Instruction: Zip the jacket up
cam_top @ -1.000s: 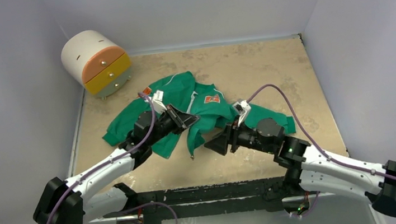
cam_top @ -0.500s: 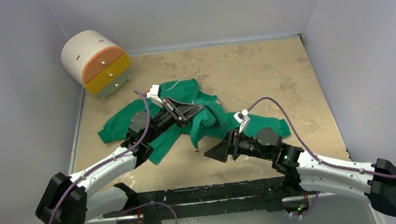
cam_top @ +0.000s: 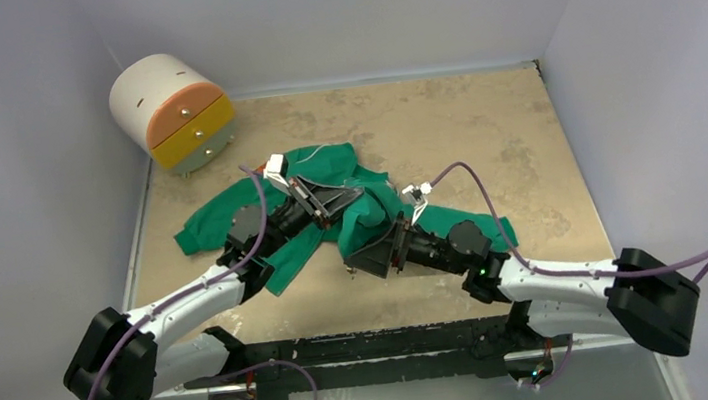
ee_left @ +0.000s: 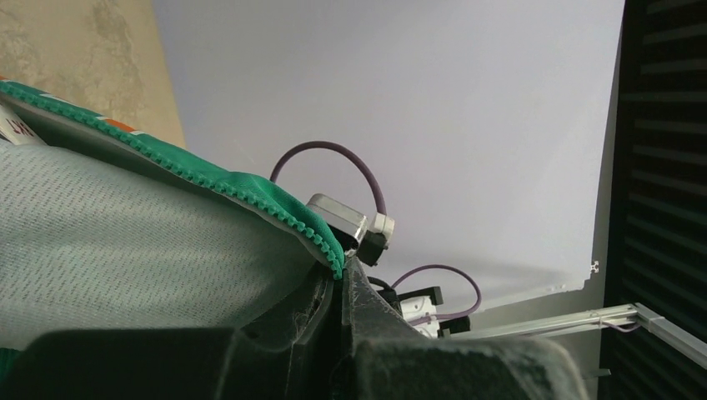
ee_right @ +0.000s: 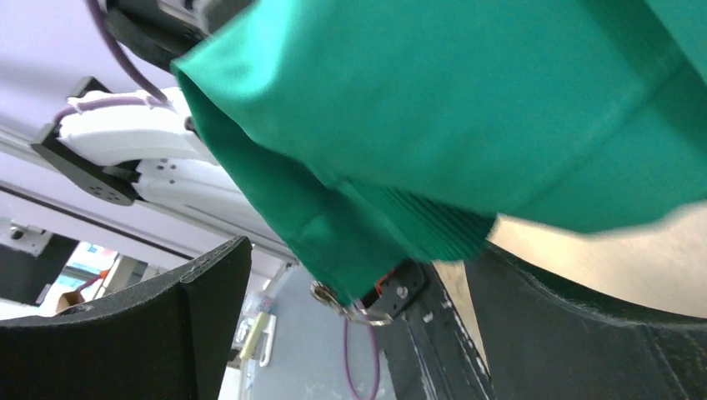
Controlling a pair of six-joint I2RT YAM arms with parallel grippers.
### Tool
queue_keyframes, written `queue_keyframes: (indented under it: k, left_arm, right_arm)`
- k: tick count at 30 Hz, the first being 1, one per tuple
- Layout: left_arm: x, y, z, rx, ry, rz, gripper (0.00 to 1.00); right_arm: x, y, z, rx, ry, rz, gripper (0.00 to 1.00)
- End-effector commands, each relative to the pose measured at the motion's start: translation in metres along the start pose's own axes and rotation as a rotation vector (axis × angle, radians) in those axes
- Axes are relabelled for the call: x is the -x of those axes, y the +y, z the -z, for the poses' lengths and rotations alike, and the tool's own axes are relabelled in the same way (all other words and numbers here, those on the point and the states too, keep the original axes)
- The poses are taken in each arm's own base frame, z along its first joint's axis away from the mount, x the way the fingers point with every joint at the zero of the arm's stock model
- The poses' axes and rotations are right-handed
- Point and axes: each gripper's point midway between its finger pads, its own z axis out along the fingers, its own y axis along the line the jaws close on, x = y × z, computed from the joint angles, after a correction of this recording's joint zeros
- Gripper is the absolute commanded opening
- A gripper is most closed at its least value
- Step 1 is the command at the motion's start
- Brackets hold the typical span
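With right jaws newly spread wide and brought in around the dangling hem corner [ee_right: 392, 237] of the jacket [cam_top: 369, 216], zip pull [ee_right: 350, 307] between them, and left jaws clamped on its toothed edge [ee_left: 250, 200] above the table [cam_top: 482, 125]: placed, probably, to pinch the bottom for zipping.

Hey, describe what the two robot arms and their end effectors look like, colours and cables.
Both arms have white link shells with bulky black joints: left arm, right arm. A purple cable loops along each to a small white connector near the wrist. The left end effector and right end effector are matte black with wedge-shaped fingers.
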Motion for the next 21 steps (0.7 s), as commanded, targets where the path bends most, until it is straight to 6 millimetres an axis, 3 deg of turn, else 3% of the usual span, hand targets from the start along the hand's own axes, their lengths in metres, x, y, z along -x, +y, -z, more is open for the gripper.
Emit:
queue_keyframes:
  k: [1, 9, 21]
  left_arm:
    - [-0.001, -0.038, 0.007, -0.149, 0.006, 0.002, 0.0]
    - [-0.002, -0.042, 0.01, -0.17, 0.01, 0.013, 0.0]
    - [-0.002, -0.036, 0.008, -0.16, 0.015, -0.007, 0.0]
  right_arm:
    - [0.04, 0.069, -0.016, 0.243, -0.112, 0.055, 0.99]
    - [0.045, 0.08, -0.019, 0.305, -0.131, 0.064, 0.93]
    - [0.036, 0.068, 0.002, 0.257, -0.128, 0.037, 0.52]
